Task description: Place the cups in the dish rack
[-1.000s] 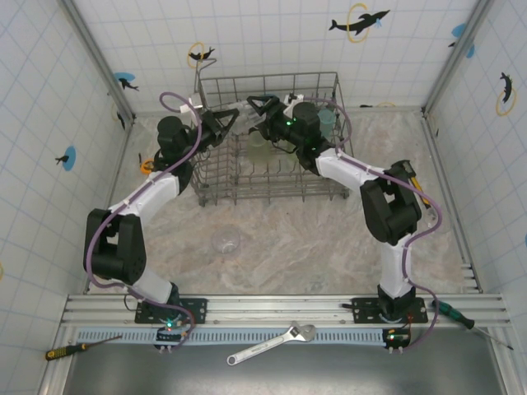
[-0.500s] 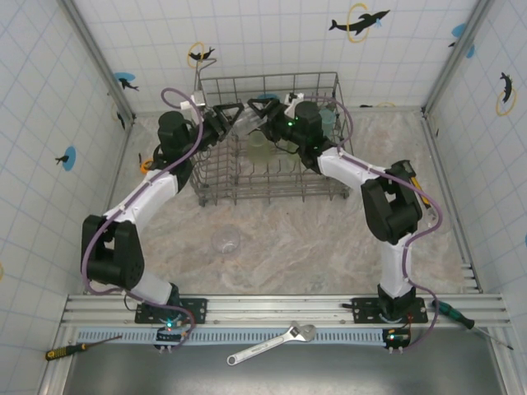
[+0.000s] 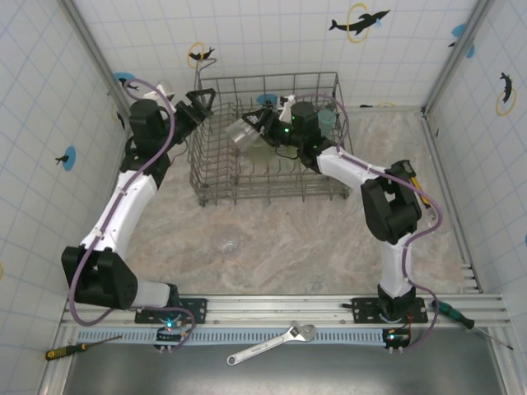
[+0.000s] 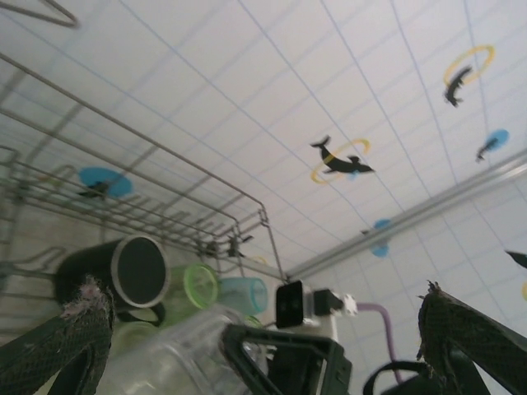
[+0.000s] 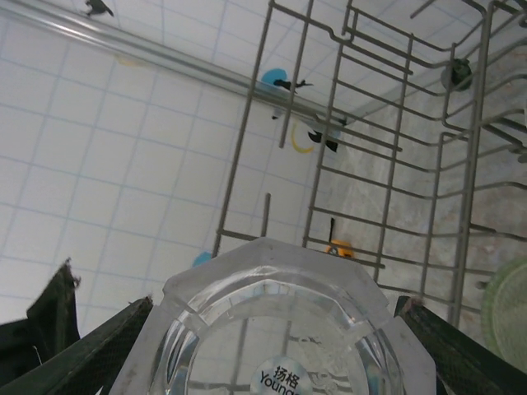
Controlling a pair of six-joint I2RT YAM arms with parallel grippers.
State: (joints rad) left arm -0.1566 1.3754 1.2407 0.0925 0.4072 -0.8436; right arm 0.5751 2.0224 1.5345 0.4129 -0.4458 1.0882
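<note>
The dish rack [image 3: 216, 186] stands at the back of the table. My right gripper [image 3: 257, 125] is shut on a clear cup [image 3: 243, 132], held on its side above the rack's left half; in the right wrist view the clear cup [image 5: 276, 329] sits between both fingers [image 5: 90, 354]. My left gripper [image 3: 200, 103] is open and empty, just outside the rack's top-left corner. Its wrist view looks into the rack at a black mug [image 4: 123, 271], a green cup [image 4: 198, 284], a teal cup [image 4: 244, 295] and the held clear cup [image 4: 165, 366]. Another clear cup [image 3: 226, 240] stands on the table in front of the rack.
An orange tape measure [image 5: 339, 247] lies beyond the rack wires [image 5: 329, 123]. A wrench [image 3: 272, 344] and screwdrivers [image 3: 78, 348] [image 3: 461, 313] lie along the near rail. Tiled walls close in the left, back and right sides.
My left gripper opened, let go of the clear cup and drew back left and away from the rack. The right gripper keeps hold of the cup over the rack.
</note>
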